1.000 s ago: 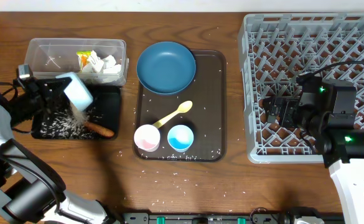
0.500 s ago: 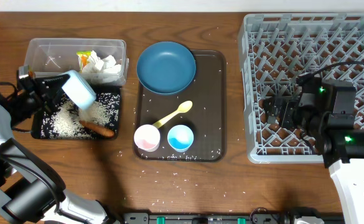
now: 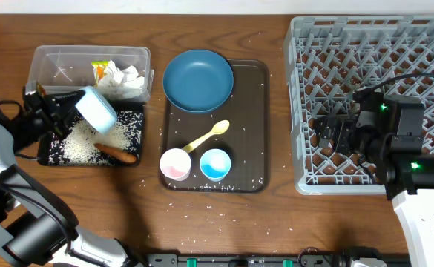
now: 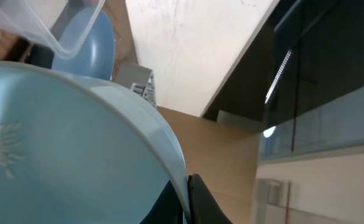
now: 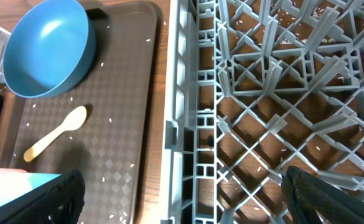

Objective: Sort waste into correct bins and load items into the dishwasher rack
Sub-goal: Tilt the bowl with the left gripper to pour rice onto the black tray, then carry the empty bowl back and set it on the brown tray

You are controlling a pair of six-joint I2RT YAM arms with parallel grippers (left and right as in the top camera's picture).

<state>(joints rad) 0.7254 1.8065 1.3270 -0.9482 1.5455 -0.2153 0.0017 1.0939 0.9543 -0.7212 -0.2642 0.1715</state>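
My left gripper is shut on the rim of the pale blue-white bowl, held tilted over the black tray, which holds white rice and the sausage. In the left wrist view the bowl fills the lower left of the frame, its rim pinched between the fingers. The clear tub holds tissues and the wrapper. My right gripper is open and empty over the grey rack, at its left wall. The blue dish, yellow spoon, pink cup and blue cup sit on the brown serving tray.
The brown serving tray lies mid-table between the bins and the rack. Loose rice grains are scattered on it and on the wooden table in front. The rack floor also carries a few grains.
The rice that was pouring from the bowl now lies in the black tray. The bowl has shifted slightly and stays tilted. The right arm has not moved.
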